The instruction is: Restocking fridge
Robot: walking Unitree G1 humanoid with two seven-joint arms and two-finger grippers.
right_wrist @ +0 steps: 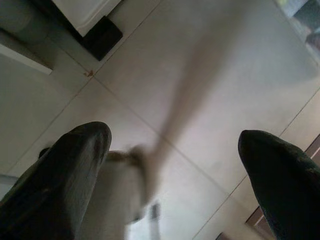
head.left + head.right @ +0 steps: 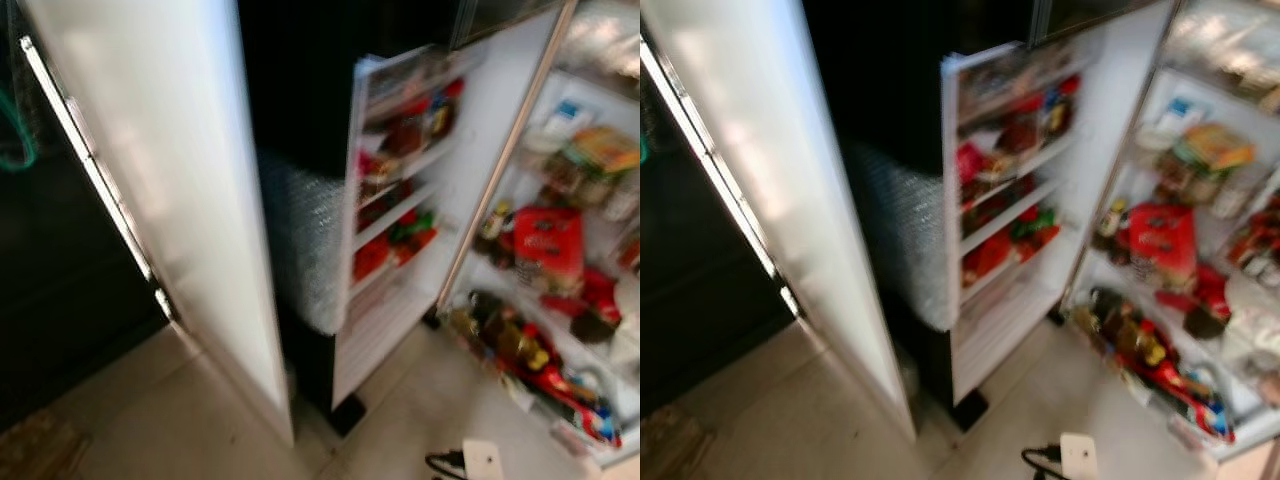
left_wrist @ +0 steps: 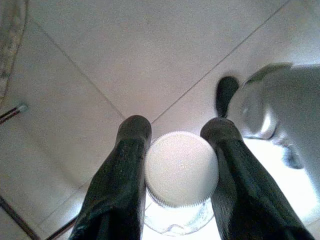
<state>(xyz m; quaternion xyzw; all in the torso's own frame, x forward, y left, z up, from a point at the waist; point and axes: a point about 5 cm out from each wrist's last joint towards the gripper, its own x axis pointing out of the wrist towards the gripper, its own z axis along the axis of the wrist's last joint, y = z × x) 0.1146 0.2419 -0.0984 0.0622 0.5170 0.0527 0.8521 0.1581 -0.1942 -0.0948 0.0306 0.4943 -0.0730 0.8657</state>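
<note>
You face open white fridge door (image 2: 400, 230), stocked shelves, pale tiled floor (image 2: 200, 420). Left gripper (image 3: 177, 137) clamped on white-capped clear jar (image 3: 181, 170). Right gripper (image 1: 175, 145) jaws wide apart, holding nothing.

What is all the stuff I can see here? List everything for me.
Fridge door: one, white, swung open, shelves stocked with red and green packs.
Fridge shelves: several, full of blurred groceries, right of the door.
Red bag: one, on a middle shelf.
Floor tiles: pale grey, below.
Jar: one, clear with white lid, between the left fingers.
Left gripper: black, shut on the jar.
Right gripper: black, open above the floor.
</note>
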